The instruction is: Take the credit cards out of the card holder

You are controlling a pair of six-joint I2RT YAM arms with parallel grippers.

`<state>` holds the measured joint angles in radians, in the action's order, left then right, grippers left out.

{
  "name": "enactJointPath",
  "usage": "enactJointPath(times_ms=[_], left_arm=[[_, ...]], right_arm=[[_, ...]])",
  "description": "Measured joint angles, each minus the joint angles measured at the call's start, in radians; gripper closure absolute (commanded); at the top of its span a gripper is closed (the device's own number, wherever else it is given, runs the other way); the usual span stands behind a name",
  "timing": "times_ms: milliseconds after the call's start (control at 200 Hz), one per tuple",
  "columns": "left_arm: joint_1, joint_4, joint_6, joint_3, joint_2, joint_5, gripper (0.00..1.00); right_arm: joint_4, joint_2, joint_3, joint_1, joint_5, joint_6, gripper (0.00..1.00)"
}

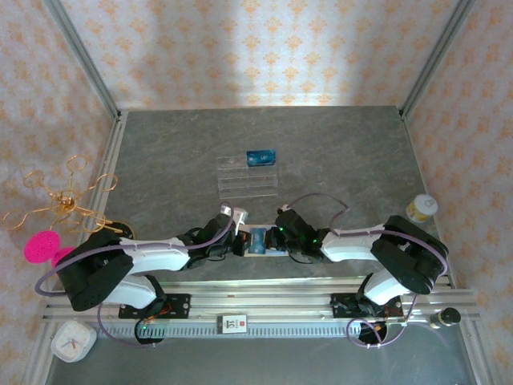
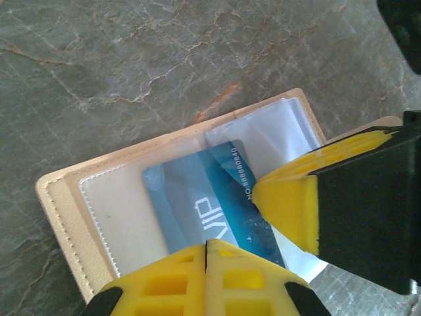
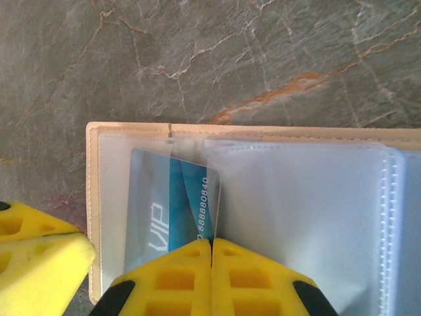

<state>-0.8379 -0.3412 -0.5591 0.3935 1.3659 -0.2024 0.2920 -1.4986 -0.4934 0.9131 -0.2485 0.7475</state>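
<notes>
The right hand (image 3: pixel 210 249) pinches the blue VIP card (image 3: pixel 158 197); the left hand (image 2: pixel 206 255) is closed at the card holder (image 2: pixel 60 201) edge. The card is best drawn straight back toward the right hand's wrist.

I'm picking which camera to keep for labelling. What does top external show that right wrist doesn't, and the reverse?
Top external adds: a clear tray with a blue card at its far right corner, and a jar further right. Right wrist adds: the VIP card's print and number, the holder's clear pockets, and the right gripper's fingers closed together at that card's corner. Shared: the open holder with the VIP card in it, and the left gripper beside the right one.
</notes>
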Motion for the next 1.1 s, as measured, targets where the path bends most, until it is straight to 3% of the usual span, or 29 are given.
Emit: enactJointPath(times_ms=[335,440,516,591,906,1066,1101], left_arm=[[0.0,-0.015,0.0,-0.003,0.064,-0.002,1.0],[0.0,-0.022,0.0,-0.003,0.072,-0.003,1.0],[0.0,-0.028,0.0,-0.003,0.077,-0.006,1.0],[0.0,-0.032,0.0,-0.003,0.079,-0.007,1.0],[0.0,-0.034,0.004,-0.003,0.079,-0.011,1.0],[0.001,-0.039,0.008,-0.003,0.084,-0.018,1.0],[0.001,-0.04,0.007,-0.003,0.084,-0.018,1.0]], right_arm=[[0.035,0.0,0.008,-0.007,-0.033,0.0,0.8],[0.044,-0.002,0.01,-0.009,-0.042,0.0,0.8],[0.05,-0.008,0.01,-0.014,-0.048,-0.002,0.87],[0.052,-0.013,0.01,-0.018,-0.048,0.001,0.88],[0.059,-0.011,0.009,-0.019,-0.056,0.0,0.79],[0.058,-0.021,0.009,-0.024,-0.062,-0.005,1.0],[0.055,-0.021,0.01,-0.026,-0.06,-0.003,1.0]])
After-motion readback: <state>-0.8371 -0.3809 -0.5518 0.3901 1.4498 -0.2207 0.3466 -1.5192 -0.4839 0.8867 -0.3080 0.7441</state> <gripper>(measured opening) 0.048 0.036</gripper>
